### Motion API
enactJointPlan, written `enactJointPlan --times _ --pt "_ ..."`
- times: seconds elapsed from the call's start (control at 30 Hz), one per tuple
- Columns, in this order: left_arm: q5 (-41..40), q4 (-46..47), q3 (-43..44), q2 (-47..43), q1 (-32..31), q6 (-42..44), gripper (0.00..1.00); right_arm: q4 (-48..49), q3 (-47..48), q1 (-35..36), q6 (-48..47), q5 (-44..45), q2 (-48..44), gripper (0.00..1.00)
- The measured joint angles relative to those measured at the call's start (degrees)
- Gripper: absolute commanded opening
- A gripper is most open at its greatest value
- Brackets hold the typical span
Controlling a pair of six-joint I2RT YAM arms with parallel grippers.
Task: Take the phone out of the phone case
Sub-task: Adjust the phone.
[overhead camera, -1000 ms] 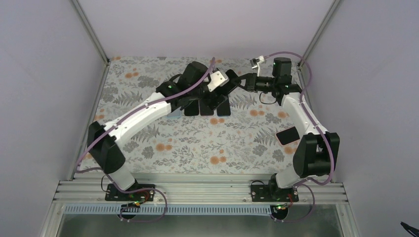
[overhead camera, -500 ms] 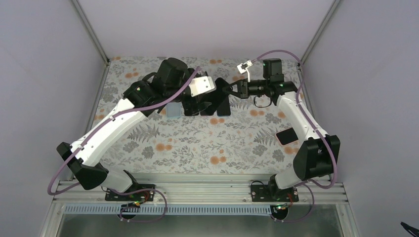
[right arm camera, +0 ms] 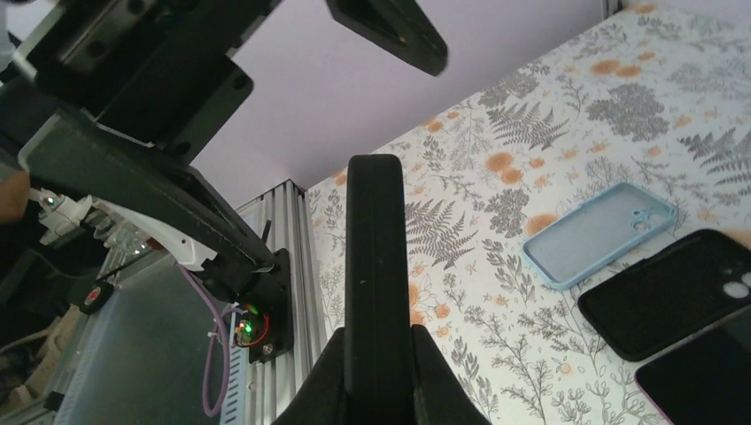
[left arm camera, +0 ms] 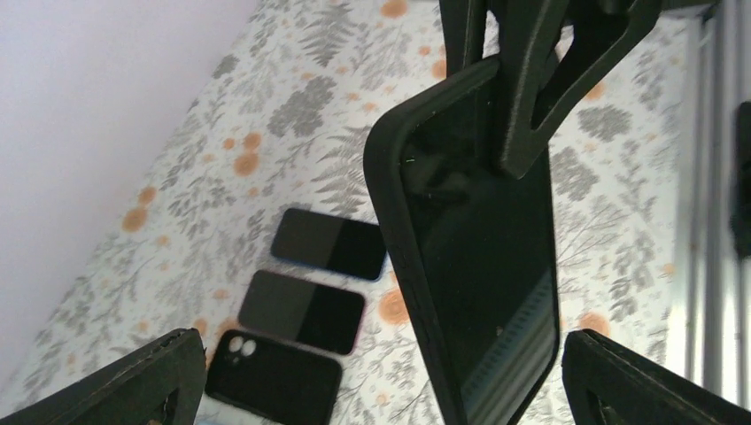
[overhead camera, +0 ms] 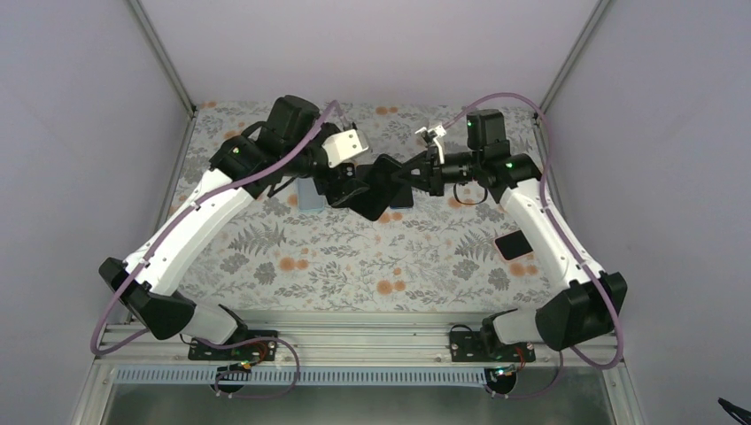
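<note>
Right gripper (right arm camera: pixel 377 359) clamped on the phone case (left arm camera: pixel 478 266) midair — left gripper (left arm camera: pixel 383 343) spread wide.

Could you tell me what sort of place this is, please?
Probably a lab robot test cell: plain walls on aluminium posts, left arm and right arm bolted to a rail, and a floral-covered table with phones and cases laid out.

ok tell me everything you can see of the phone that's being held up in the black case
The phone sits fully inside a matte black case with rounded corners; its glossy screen is dark and reflective. It hangs tilted above the floral table, clear of it. The right gripper clamps one end in its jaws; the left gripper, jaws open, flanks it without touching.
</note>
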Motion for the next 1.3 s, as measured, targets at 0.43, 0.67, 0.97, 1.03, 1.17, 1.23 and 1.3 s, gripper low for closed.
enactJointPlan --times 0.43,0.67,0.97,1.03,1.17,1.23,1.3 --pt "14.38 0.17 -0.11 1.11 2.21 -2.34 1.0 -1.84 0.9 3.32 -4.44 -1.2 -4.09 0.04" --pt "19.21 0.7 -5.4 0.07 5.6 -1.42 1.0 -2.36 1.79 3.48 -5.31 -2.54 -5.07 0.04" --pt "22.56 -0.96 -12.7 -3.98 6.97 5.2 1.0 -3.91 5.27 4.04 -6.38 -3.91 -5.53 0.04" --pt "22.6 -1.73 -15.37 -5.7 7.06 6.43 1.0 -3.91 5.55 4.07 -6.73 -4.0 -6.1 0.04" --pt "23.74 -1.44 -15.28 -7.98 7.23 6.03 0.97 -4.04 5.55 4.07 -7.41 -3.37 -6.45 0.04" --pt "25.66 -0.5 -13.6 -8.11 7.26 5.05 0.93 -4.57 5.55 4.11 -8.24 -2.93 -6.23 0.04" --pt "27.47 0.39 -12.7 -8.04 7.26 4.17 0.86 -5.05 5.55 4.42 -9.11 -2.75 -5.92 0.04"
